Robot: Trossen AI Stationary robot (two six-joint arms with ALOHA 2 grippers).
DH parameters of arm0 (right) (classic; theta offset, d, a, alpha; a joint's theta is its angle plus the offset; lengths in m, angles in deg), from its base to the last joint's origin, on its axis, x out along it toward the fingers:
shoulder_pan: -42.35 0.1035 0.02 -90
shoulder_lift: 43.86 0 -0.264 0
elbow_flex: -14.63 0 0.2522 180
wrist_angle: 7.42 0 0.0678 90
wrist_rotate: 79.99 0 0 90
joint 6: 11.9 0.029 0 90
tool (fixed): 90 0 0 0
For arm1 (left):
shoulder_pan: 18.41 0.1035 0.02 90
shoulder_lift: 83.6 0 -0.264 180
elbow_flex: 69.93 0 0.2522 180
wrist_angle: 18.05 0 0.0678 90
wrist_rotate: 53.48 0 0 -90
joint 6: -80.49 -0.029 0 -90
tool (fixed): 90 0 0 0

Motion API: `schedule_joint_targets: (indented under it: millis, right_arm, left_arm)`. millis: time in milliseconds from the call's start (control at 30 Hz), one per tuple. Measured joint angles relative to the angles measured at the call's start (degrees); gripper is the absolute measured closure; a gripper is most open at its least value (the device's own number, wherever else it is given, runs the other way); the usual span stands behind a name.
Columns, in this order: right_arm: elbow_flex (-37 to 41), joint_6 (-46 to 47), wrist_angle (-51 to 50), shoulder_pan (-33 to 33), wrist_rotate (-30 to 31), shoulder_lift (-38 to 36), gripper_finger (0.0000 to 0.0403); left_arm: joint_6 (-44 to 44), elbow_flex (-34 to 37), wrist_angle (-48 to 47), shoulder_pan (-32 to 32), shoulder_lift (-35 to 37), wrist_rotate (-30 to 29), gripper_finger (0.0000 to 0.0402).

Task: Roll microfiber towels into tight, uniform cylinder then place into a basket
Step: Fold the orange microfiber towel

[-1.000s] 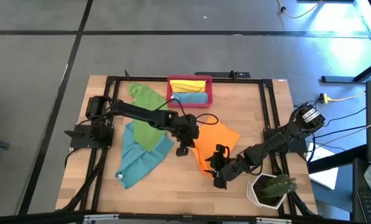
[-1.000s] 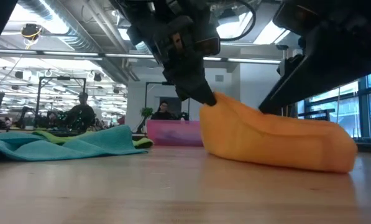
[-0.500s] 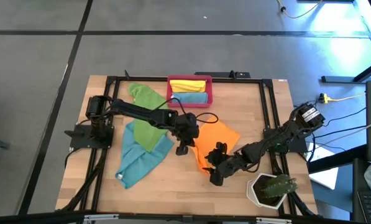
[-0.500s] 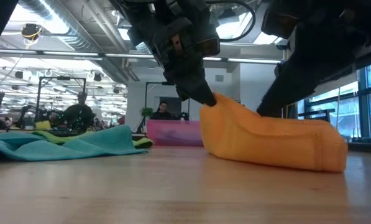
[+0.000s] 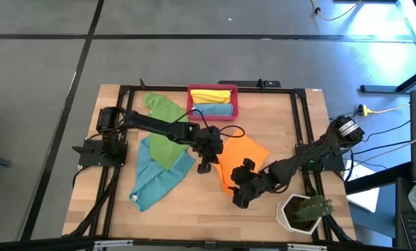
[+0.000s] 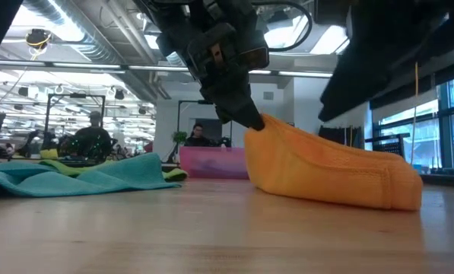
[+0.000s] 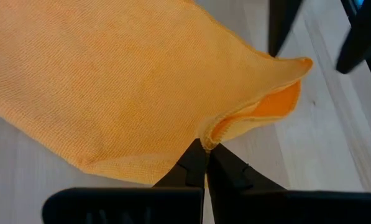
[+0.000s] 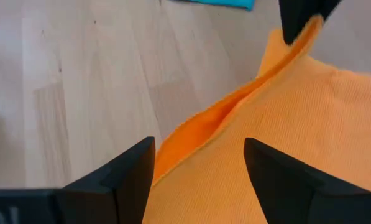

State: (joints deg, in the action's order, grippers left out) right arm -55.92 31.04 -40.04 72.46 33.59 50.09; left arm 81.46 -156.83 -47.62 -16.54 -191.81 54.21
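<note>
Seen from above, the orange towel (image 5: 241,159) lies folded near the middle of the wooden table (image 5: 305,118), the left gripper (image 5: 206,164) pinching its left edge and the right gripper (image 5: 241,197) hovering at its near corner; a green towel (image 5: 164,125) and a teal towel (image 5: 154,176) sprawl to the left, while the red-pink basket (image 5: 191,104) at the far edge already holds a yellow roll (image 5: 213,95) and a blue roll (image 5: 214,109). At table height, the left gripper lifts one end of the orange towel (image 6: 333,171) into a peak (the rest slumps in a soft mound, so it looks light and limp, likely to sag wherever it is unsupported). The left wrist camera shows its fingers closed tight on the doubled hem (image 7: 247,121), a sound place to hold. The right wrist camera shows that gripper's fingers (image 8: 129,180) spread wide over the towel's open fold (image 8: 204,127), gripping nothing.
</note>
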Motion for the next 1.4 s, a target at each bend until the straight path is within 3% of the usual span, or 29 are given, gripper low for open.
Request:
schedule_joint_targets:
  millis: [200,500,933,1200,1400]
  right_arm:
    - [1.66,3.17,3.11,0.0,-0.68,0.66,0.0155]
    - [-0.89,3.3,6.58,0.0,-7.07,8.62,0.0155]
    - [-3.76,7.56,1.24,2.64,-3.01,9.54,0.0158]
    - [-4.92,6.49,1.7,5.11,-2.22,14.73,0.0197]
    - [-11.06,5.5,-11.0,6.44,3.91,17.02,0.0253]
  left_arm:
    - [0.0,0.0,0.01,0.0,0.0,-0.18,0.0401]
    - [0.02,0.0,0.0,0.0,-0.02,-0.56,0.0401]
    - [-0.02,0.0,-0.19,0.0,-0.02,-0.55,0.0401]
    - [-0.04,0.0,-1.67,0.15,-0.02,-0.52,0.0401]
    - [-0.04,0.0,-2.31,0.13,-0.04,-0.5,0.0401]
